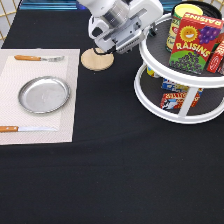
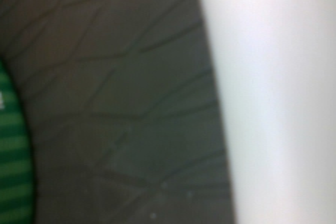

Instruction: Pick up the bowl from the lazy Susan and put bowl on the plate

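Observation:
My gripper (image 1: 142, 34) hangs at the exterior view's top centre, right against the left edge of the lazy Susan's (image 1: 150, 56) upper tier. The bowl is mostly hidden; its black rim shows at the exterior view's top right edge, behind the yellow can. The silver plate (image 1: 44, 94) lies empty on a pale placemat (image 1: 35, 70) at the exterior view's left, well apart from the gripper. Up close, the wrist view shows the lazy Susan's dark grey non-slip surface (image 2: 127, 125), its white rim (image 2: 277, 100) and a green striped object (image 2: 11, 165).
A red raisins box (image 1: 192, 45) and a yellow can (image 1: 182, 17) stand on the upper tier, and small boxes (image 1: 175, 95) on the lower one. A wooden coaster (image 1: 97, 59) lies below the gripper. A fork (image 1: 37, 58) and a knife (image 1: 25, 129) flank the plate.

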